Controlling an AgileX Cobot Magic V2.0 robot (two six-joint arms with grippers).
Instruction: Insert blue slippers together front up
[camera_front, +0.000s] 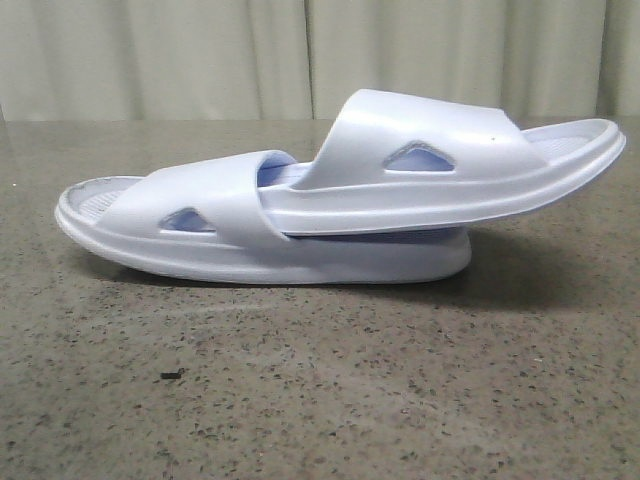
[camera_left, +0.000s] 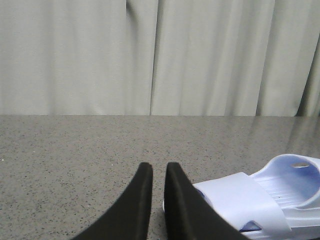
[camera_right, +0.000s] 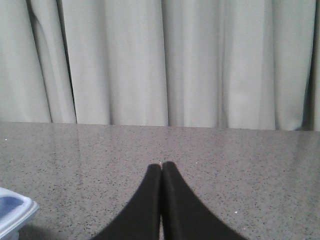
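Currently, front view only: blue slippers (camera_front: 340, 190) nested as pair on speckled table (camera_front: 320, 400), lower slipper (camera_front: 200, 225) flat, upper slipper (camera_front: 440, 165) pushed under lower one's strap, its far end raised to right. No grippers in this view. Small dark speck (camera_front: 171, 375) on table nearer camera.

Left wrist view: left gripper (camera_left: 159, 172) empty, fingers nearly together with narrow gap; one slipper end just beside it, apart. Right wrist view: right gripper (camera_right: 161, 167) empty, fingertips touching; slipper edge at frame corner, well apart. Pale curtain (camera_right: 160, 60) behind table.
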